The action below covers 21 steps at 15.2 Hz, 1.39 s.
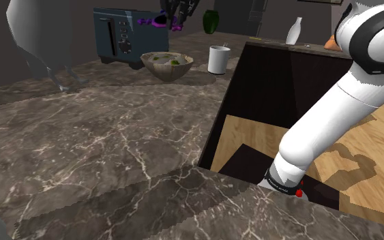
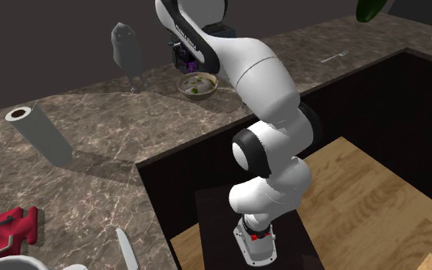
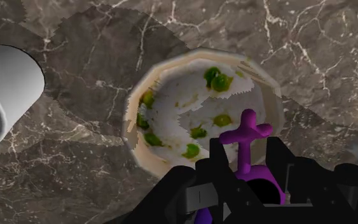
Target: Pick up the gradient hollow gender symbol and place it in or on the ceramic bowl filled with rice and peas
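Fingers (image 3: 217,159) clasp purple symbol (image 3: 247,135) | cross end outward, apparently over bowl (image 3: 147,159)

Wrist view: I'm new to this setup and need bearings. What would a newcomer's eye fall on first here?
The purple hollow gender symbol stands out first, clasped between the black jaws over the beige bowl of white rice and green peas. Beside the bowl, a white cylindrical cup stands on the dark veined marble counter.
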Available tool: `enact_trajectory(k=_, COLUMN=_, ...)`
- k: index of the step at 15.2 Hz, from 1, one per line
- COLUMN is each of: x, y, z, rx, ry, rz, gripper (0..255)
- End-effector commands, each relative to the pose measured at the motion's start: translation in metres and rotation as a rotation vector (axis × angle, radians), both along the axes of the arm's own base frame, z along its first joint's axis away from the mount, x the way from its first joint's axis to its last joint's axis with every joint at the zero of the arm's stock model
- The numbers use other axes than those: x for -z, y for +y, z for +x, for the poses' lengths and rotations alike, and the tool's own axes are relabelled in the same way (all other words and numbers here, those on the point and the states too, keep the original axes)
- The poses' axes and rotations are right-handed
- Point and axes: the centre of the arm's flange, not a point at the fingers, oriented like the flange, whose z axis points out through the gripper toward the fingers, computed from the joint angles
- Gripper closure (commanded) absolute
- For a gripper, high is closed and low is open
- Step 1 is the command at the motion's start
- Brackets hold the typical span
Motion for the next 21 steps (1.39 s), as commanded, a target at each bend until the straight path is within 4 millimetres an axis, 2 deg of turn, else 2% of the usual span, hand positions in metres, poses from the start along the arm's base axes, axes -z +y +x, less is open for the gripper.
enact_trajectory(k=1, x=-0.001, y=-0.022, z=0.020, rx=-0.002, ry=-0.001, rz=0.000, gripper=255)
enact_trajectory(k=15, x=0.073, y=-0.022, z=0.020, rx=-0.002, ry=-0.001, rz=0.000, gripper=255)
enact_trajectory(k=21, x=0.075, y=-0.022, z=0.020, rx=-0.002, ry=-0.001, rz=0.000, gripper=255)
